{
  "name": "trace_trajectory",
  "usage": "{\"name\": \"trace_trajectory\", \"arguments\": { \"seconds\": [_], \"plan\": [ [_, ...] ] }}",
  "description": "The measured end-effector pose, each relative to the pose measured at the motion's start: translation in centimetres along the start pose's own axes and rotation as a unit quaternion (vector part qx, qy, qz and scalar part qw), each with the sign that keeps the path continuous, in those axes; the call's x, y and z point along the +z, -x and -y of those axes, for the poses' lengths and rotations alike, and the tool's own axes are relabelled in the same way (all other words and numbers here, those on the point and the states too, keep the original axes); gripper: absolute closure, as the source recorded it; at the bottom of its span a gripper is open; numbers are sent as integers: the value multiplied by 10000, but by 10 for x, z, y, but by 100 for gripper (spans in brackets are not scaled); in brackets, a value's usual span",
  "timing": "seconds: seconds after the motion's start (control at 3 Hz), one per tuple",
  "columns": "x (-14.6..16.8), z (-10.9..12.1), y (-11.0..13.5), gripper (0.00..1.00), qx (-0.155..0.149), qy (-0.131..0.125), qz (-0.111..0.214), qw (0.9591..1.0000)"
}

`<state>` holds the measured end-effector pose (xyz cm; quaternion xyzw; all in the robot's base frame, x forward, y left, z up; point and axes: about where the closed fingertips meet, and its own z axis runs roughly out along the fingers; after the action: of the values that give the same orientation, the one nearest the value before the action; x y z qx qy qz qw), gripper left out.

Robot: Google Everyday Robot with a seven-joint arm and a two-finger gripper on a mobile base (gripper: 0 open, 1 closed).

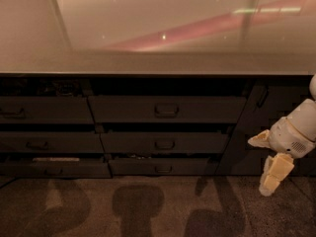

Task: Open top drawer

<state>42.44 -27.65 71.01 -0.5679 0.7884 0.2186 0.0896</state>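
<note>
The top drawer (167,109) is the wide dark grey front in the middle column, just under the counter, with a small loop handle (167,110) at its centre. It sits slightly out from the cabinet, with a dark gap above it. My gripper (257,166) hangs low at the right, to the right of and below the drawer front and well apart from the handle. Its two cream fingers (274,174) are spread, one pointing left and one down, with nothing between them. The white wrist (295,134) reaches in from the right edge.
Two shallower drawer fronts (165,143) lie below the top one, and a column of narrower drawers (44,110) stands at the left. A pale countertop (148,58) overhangs all of them. A dark cabinet panel (256,112) is behind my gripper. Speckled floor (148,206) lies below.
</note>
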Motion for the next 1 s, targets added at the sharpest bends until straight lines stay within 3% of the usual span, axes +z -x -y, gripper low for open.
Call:
{"name": "trace_trajectory", "arguments": {
  "seconds": [0.33, 1.0],
  "plan": [
    [-2, -2, 1, 0, -399, 114, 33, 9991],
    [-2, 1, -4, 0, -278, 83, 102, 9995]
  ]
}}
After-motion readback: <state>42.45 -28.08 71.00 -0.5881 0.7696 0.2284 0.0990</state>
